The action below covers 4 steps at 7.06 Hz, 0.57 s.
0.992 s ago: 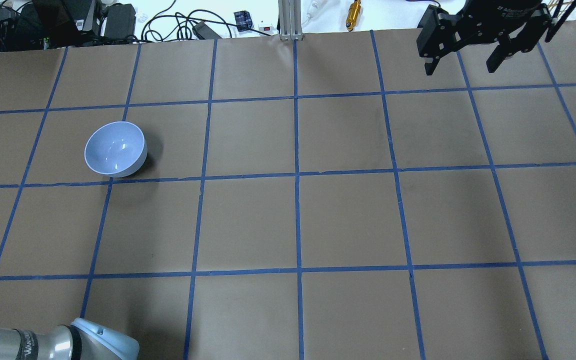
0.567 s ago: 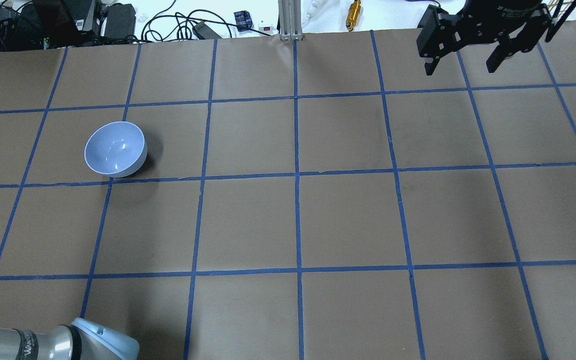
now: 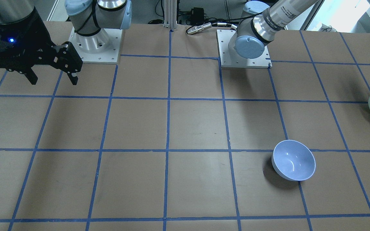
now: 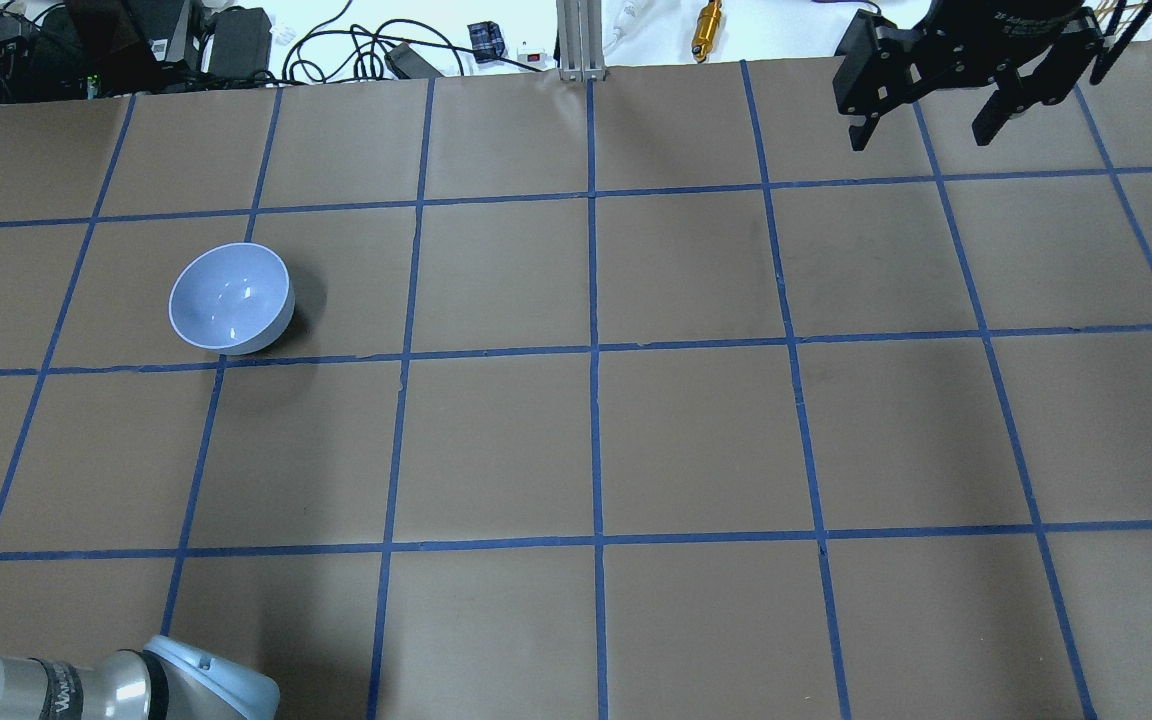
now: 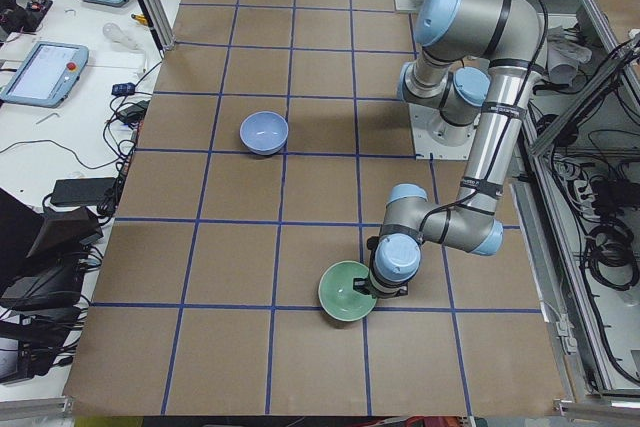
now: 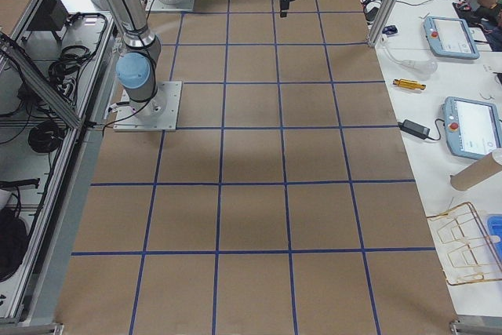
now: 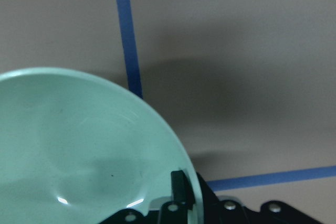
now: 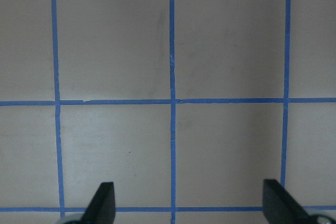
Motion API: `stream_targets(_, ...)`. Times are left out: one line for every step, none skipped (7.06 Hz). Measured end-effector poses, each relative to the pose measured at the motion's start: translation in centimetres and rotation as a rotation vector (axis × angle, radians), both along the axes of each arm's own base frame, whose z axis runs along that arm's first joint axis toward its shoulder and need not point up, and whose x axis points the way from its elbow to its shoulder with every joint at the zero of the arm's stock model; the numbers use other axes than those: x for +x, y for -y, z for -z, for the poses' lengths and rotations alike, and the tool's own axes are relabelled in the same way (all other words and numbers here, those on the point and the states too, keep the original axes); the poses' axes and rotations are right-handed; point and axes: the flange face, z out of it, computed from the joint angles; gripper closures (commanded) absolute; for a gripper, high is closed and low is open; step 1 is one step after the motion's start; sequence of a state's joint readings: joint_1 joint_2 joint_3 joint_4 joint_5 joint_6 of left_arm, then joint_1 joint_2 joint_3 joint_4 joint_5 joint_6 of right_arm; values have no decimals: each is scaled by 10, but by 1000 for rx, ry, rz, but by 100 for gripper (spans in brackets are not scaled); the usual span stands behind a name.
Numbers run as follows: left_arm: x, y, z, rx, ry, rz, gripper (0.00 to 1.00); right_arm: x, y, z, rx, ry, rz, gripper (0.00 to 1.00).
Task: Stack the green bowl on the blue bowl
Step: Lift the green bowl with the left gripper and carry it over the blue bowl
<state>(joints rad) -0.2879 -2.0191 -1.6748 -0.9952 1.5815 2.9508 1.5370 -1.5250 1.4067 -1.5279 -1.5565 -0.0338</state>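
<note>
- My left tool [image 7: 190, 195] pinches the green bowl [image 5: 346, 293] by its rim, near the left end of the table [image 4: 696, 440].
- My right tool [image 4: 918, 140] hangs open, empty.
- The blue bowl [image 4: 231, 298] sits empty, well apart; carrying and stacking remain, I judge.

Glossy green bowl [image 5: 347, 293] sits open-side up, well apart from upright blue bowl [image 4: 231, 298].

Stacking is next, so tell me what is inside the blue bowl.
The blue bowl holds nothing: its glossy inside shows only light reflections. The table directly beneath it is covered.
</note>
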Motion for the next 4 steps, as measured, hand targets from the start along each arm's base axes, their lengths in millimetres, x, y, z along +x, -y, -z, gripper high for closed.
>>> stream_targets(-8, 7, -18, -33, 4, 2, 100, 0, 0, 0, 0, 0, 0, 0)
stream_targets(-17, 14, -39, -79, -4, 1, 100, 0, 0, 0, -1, 0, -1, 0)
stream_targets(-27, 24, -65, -121, -16, -7, 100, 0, 0, 0, -1, 0, 0, 0)
stream_targets(-43, 40, -92, -140, -23, -4, 100, 0, 0, 0, -1, 1, 0, 0)
